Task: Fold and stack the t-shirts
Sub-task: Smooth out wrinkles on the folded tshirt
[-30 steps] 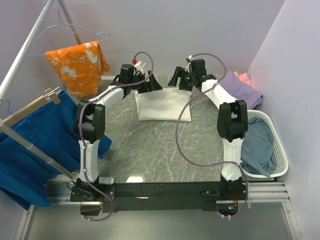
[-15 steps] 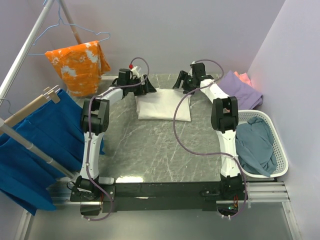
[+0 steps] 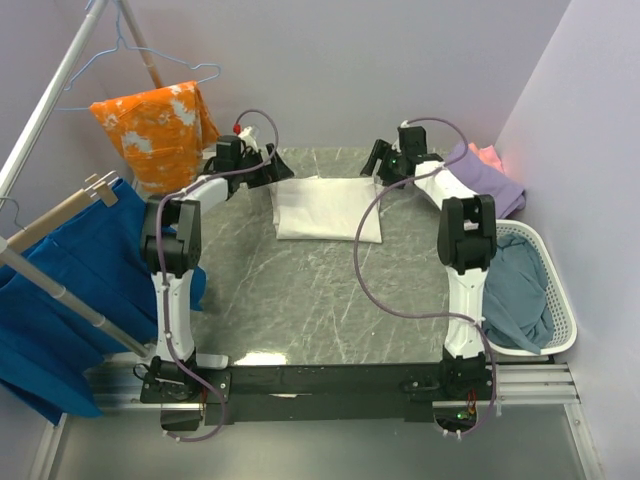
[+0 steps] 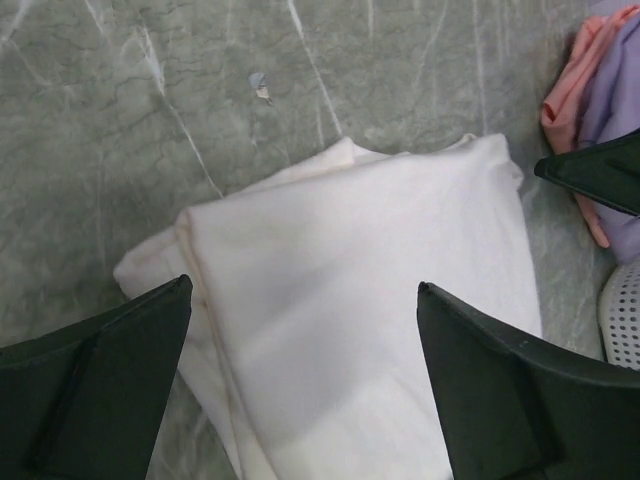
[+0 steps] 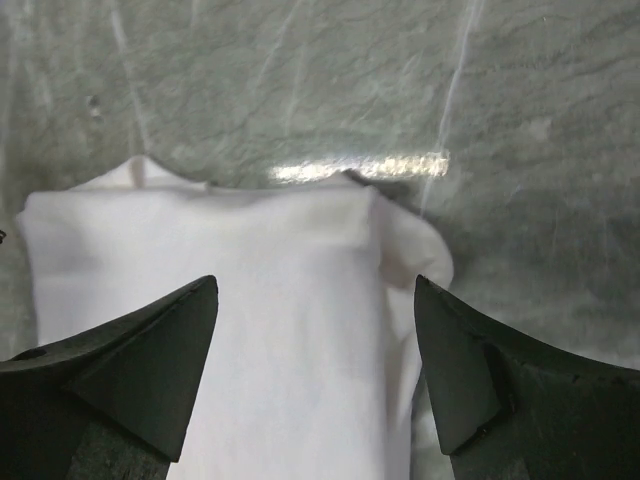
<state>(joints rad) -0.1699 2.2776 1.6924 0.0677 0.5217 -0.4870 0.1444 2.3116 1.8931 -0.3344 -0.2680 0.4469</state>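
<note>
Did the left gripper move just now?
Yes. The left gripper slid left, toward the orange garment on the hanger.

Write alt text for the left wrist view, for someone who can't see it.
A folded white t-shirt lies on a grey marbled table, framed by the open left gripper. Pink cloth and purple cloth show at the right edge.

Premises: robotics test cell, not a household. Evidence: left arm [image 3: 170, 240] and right arm [image 3: 465, 240] bolted to a metal rail [image 3: 535, 388] at the table's [image 3: 320, 300] near edge, purple cables [image 3: 354, 262] exposed; plain lilac walls [image 3: 400, 60] close on 3 sides. Laundry props staged: clothes rack [image 3: 50, 95] with hangers at the left edge, white basket [image 3: 566, 318] at the right edge, folded white t-shirt [image 3: 325, 208] near the far edge
</note>
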